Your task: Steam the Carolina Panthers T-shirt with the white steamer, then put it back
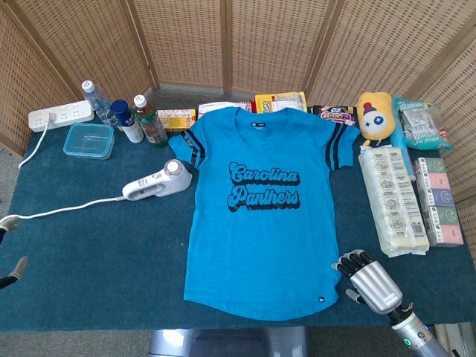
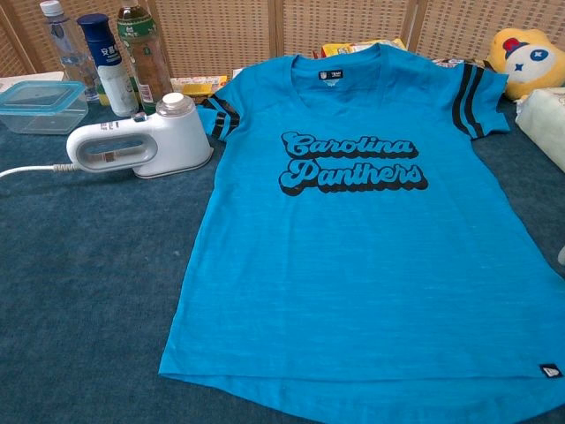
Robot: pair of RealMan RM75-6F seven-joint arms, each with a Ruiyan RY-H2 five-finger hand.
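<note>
The bright blue Carolina Panthers T-shirt [image 1: 259, 201] lies flat, print side up, in the middle of the dark blue cloth-covered table [image 1: 89, 260], with its collar toward the wicker screen. The white handheld steamer [image 1: 156, 181] stands on its flat base just beside the left sleeve of the T-shirt, apart from both hands, and its white cord [image 1: 67, 206] runs away from the shirt toward the table's left edge.

The right hand [image 1: 370, 277], silver with dark fingers, hovers palm down just above the table just beside the lower right corner of the T-shirt; its fingers are a little apart and it holds nothing. The left hand [image 1: 10, 271] shows only as fingertips at the frame edge, far to the left of the T-shirt, so I cannot tell how far it is open.

Behind the left sleeve stand three bottles [image 1: 123, 115] and a clear plastic box [image 1: 88, 140]. Right of the T-shirt are a yellow plush toy [image 1: 374, 116] and long packs of tissues [image 1: 392, 197].
</note>
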